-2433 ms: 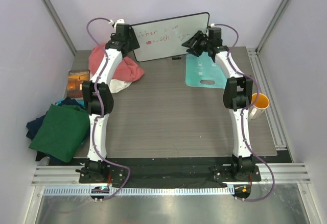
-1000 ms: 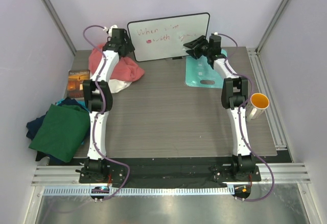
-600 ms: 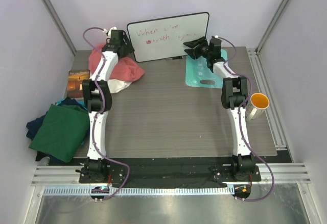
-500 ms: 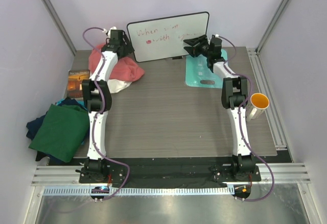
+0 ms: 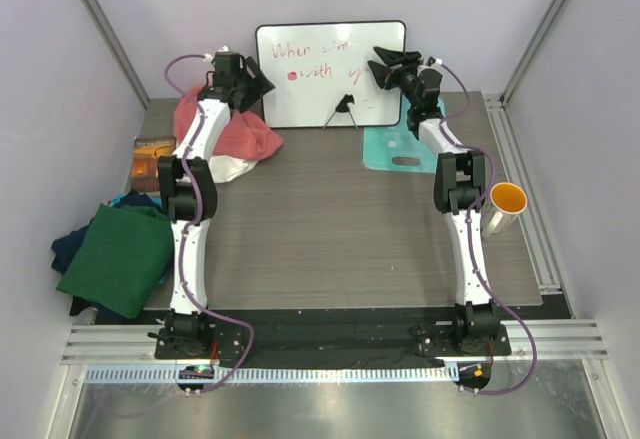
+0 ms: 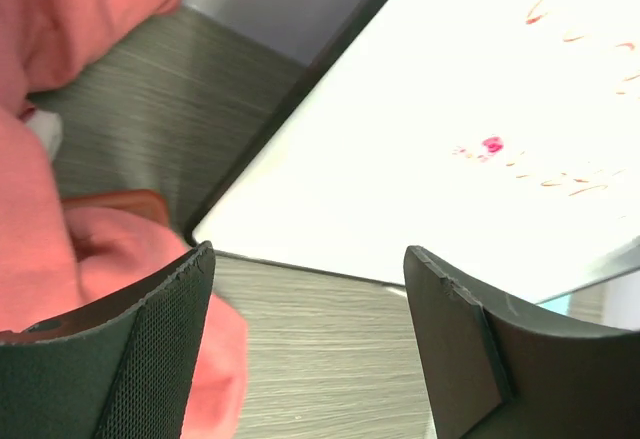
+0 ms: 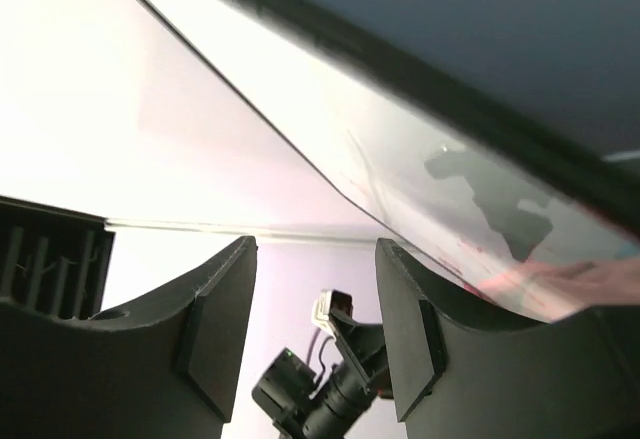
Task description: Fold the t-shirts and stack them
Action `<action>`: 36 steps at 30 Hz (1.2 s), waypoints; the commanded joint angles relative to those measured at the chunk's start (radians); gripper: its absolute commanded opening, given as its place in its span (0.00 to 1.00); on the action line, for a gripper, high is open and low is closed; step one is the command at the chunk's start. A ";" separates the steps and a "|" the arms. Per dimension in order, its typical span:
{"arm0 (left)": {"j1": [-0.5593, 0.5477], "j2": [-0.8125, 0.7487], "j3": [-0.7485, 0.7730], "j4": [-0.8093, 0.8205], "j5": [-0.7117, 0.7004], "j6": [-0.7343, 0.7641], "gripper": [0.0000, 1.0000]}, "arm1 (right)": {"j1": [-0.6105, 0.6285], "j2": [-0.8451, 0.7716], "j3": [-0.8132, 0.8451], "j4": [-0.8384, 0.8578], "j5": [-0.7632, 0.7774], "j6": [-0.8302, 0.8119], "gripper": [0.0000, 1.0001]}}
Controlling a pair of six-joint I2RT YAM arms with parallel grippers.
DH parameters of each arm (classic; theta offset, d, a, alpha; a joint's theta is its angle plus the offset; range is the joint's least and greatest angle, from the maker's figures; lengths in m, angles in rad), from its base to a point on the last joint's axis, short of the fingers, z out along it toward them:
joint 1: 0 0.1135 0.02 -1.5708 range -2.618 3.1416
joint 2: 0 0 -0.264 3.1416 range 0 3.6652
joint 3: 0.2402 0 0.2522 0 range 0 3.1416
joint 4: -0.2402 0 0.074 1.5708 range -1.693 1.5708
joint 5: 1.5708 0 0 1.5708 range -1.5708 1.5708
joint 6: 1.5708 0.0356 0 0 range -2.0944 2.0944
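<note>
Two claws are parked way out at the far end of the table, so that's where it starts. The left claw is spread wide and nothing is pinched between its pads. Through the gap the lower corner of the whiteboard can be seen, and a bunched fold of the salmon-pink t-shirt sits just beside the pad on the left of the wrist view.

The right claw is parted too, with nothing caught in it. The board's white face and dark frame loom right over the pads, but whether the board is actually touched can't be told. Only the wall and the other arm show between the fingers.

Both arms are stretched nearly straight from their bases at the near edge. The left wrist is up against the board's left side. The right claw is lifted to the board's upper right corner.

Two lines of reddish handwriting are on the board. "When" can be made out on top and "with" below, after a red blot; the rest is too scrawly to read. A thin black stand shows in front of the board's lower part.

The pink shirt is crumpled at the far left of the table. The dark green t-shirt is heaped over the navy t-shirts by the table's left edge. A book lies between the two piles. The pale-teal mat lies flat under the right arm, and a mug with an orange inside stands at the right edge.
</note>
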 commanded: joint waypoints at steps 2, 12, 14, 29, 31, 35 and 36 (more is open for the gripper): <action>-0.003 -0.015 0.084 0.070 -0.002 -0.071 0.77 | 0.000 -0.005 0.036 0.097 0.114 0.066 0.57; -0.006 -0.162 -0.110 0.063 -0.017 -0.006 0.77 | -0.012 -0.052 -0.129 0.323 0.054 0.161 0.57; 0.004 -0.245 -0.292 0.108 0.012 -0.006 0.78 | -0.024 -0.070 -0.180 0.479 0.023 0.255 0.57; 0.052 -0.671 -0.830 0.251 0.144 -0.024 0.80 | 0.026 -0.412 -1.019 1.045 -0.328 0.437 0.59; 0.051 -0.691 -0.853 0.218 0.152 -0.036 0.80 | 0.048 -0.458 -1.099 1.045 -0.339 0.417 0.59; 0.028 -0.774 -0.933 0.182 0.132 -0.006 0.79 | 0.140 -0.465 -1.104 1.043 -0.408 0.405 0.59; 0.024 -0.785 -0.943 0.169 0.129 0.003 0.79 | 0.158 -0.445 -1.090 1.040 -0.420 0.412 0.59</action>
